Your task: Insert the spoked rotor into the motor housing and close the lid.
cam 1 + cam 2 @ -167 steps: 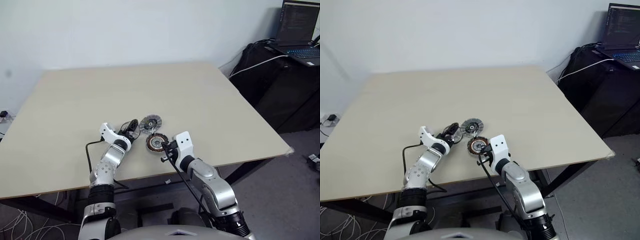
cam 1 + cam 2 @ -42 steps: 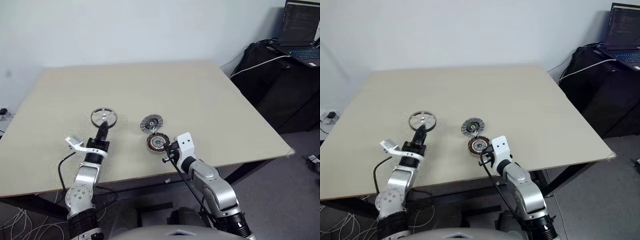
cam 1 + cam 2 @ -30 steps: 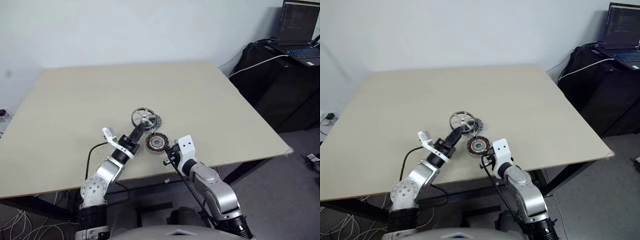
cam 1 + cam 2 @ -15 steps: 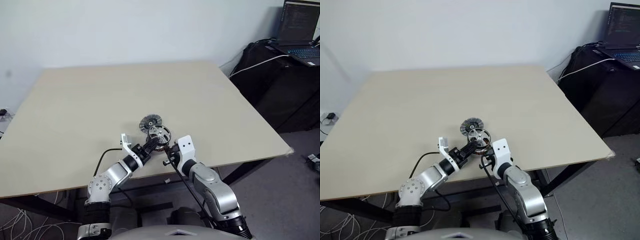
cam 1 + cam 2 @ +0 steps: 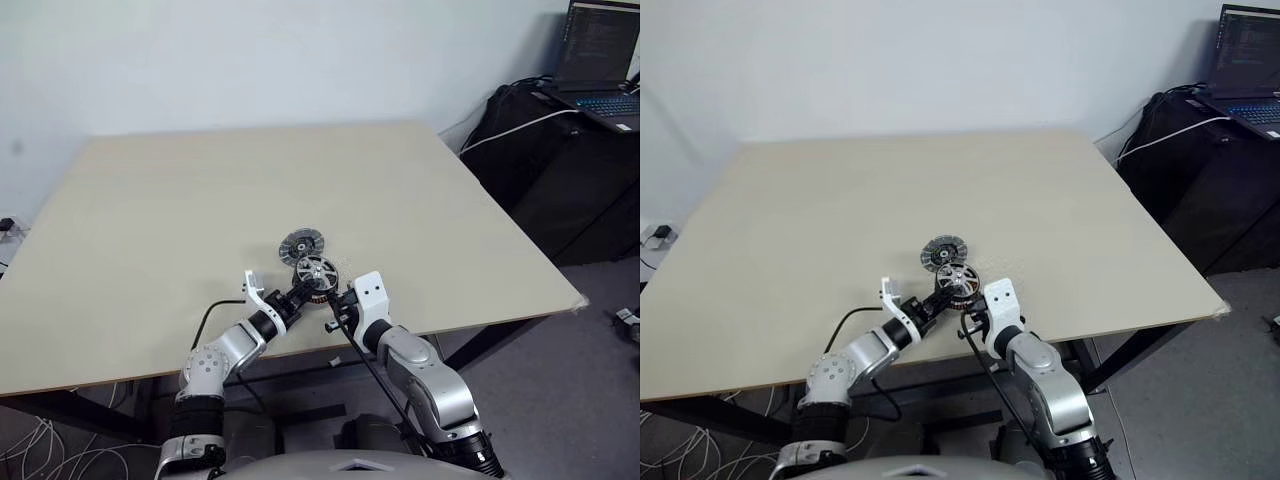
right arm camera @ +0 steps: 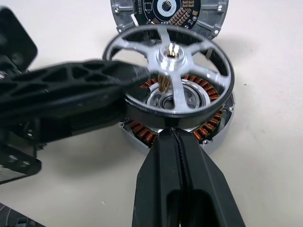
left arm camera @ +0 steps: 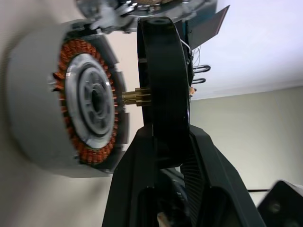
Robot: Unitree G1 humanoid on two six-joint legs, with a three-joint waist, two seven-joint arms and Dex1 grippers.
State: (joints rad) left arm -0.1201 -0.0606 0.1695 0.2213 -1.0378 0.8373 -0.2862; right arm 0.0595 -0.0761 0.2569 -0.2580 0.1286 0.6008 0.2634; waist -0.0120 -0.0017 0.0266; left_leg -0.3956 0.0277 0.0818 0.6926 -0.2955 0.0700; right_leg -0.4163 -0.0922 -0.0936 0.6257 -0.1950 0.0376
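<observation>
Right wrist view: left gripper (image 6: 135, 78) pinches the spoked rotor (image 6: 169, 78) by its dark rim, hovering just above the motor housing (image 6: 182, 124), brass shaft roughly over the dark centre bore, not seated yet. Right gripper (image 6: 176, 137), fingers pressed together, sits at the housing's near edge, seemingly bracing it; the lid (image 5: 300, 245) lies on the table (image 5: 150, 220) just beyond, so insertion and closing remain. Rotor is bright machined metal with broad spokes, housing a copper-wound ring in a silvery rim, lid grey and finely ribbed.
</observation>
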